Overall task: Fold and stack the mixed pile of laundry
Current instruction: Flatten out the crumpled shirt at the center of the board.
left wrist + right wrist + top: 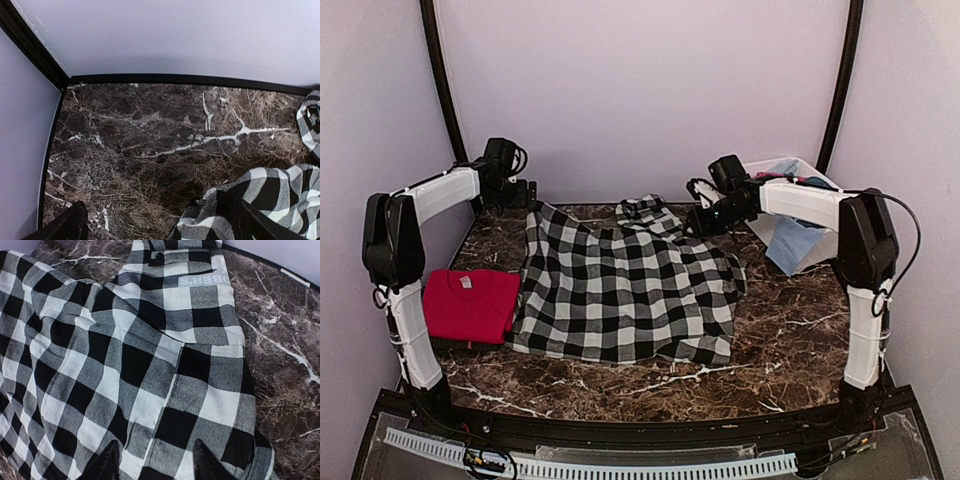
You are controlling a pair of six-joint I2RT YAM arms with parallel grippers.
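The black-and-white checked garment (625,290) lies spread flat in the middle of the table. Its white lettering (202,277) shows in the right wrist view. A folded red tee (470,305) lies at its left. My left gripper (524,193) is open at the garment's far left corner. That corner (250,200) lies by the gripper's right finger (252,225), and the gripper (160,231) itself is empty. My right gripper (696,217) is half open and closing just above the garment's far right part (150,365), with its fingertips (105,465) spread over the cloth.
A white tub (807,170) stands at the back right with light blue cloth (792,245) hanging over its near side. The dark marble table (790,340) is bare at the front and right. Walls and a black frame close the back.
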